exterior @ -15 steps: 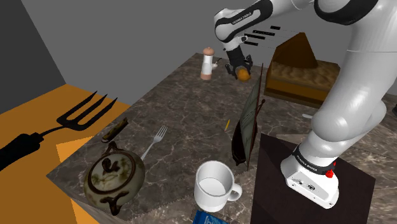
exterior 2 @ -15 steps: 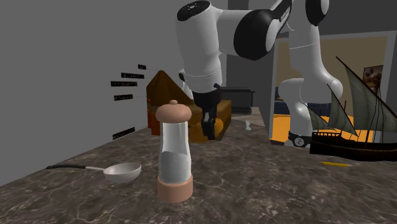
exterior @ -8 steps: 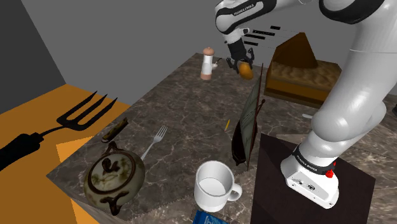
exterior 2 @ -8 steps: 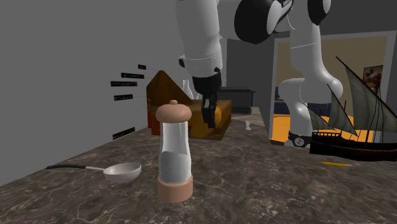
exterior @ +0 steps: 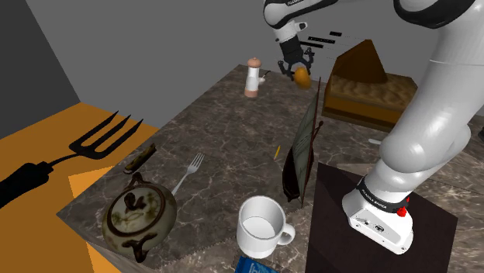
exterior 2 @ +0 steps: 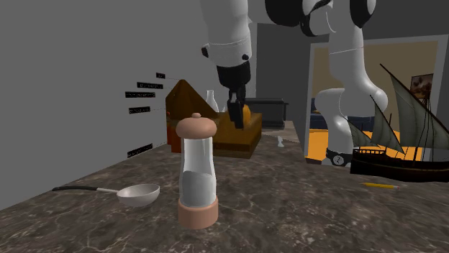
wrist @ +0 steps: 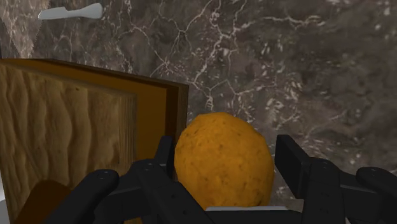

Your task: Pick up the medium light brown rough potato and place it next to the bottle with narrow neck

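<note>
**A:** What's moved?

**B:** The pincer is higher than a second ago and has taken the potato with it. Both are now well clear of the worktop.

**A:** Is the grip sound?

**B:** In the wrist view the two black fingers are clamped on the potato's flanks and it sits centred between them. That looks secure to me.

**A:** Where does it go?

**B:** To the pale bottle, which stands far back by the wooden box, just at the pincer's left in the second exterior view.

**A:** How should the carry go?

**B:** I'd keep this height and travel level. Then descend over bare marble beside the bottle and let go only once the potato touches down. It's round, so it would likely roll if dropped. The bottle is slim and looks easy to tip, so I'd leave a small gap.

**A:** What's in the way?

**B:** The box is the main thing, as its edge lies right under the pincer. The mill is near too. The ship, fork, mug and teapot are well apart from the route.
</note>
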Available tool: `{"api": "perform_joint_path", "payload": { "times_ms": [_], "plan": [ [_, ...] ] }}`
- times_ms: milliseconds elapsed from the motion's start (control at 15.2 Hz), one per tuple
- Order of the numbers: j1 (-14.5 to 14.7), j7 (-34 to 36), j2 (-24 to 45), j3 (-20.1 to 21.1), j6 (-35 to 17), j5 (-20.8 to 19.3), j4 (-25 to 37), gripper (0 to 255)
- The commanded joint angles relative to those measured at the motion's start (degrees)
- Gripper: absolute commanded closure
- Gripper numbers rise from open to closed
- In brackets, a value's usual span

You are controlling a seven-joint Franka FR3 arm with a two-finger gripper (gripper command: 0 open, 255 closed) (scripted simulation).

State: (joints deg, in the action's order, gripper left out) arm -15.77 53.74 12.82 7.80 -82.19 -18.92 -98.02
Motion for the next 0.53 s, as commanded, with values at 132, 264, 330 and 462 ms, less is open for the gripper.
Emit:
{"api": "perform_joint_path", "payload": {
  "times_ms": [132, 264, 330, 462],
  "plan": [
    [0.1, -0.8, -0.5, 0.1, 2.8, 0.0, 2.4, 255],
    [0.2, -1.2, -0.7, 0.1, 4.2, 0.0, 3.6, 255],
    [0.2, -1.4, -0.8, 0.1, 4.9, -0.1, 4.3, 255],
    [0.3, -1.8, -0.9, 0.1, 6.3, -0.1, 5.7, 255]
  ]
}}
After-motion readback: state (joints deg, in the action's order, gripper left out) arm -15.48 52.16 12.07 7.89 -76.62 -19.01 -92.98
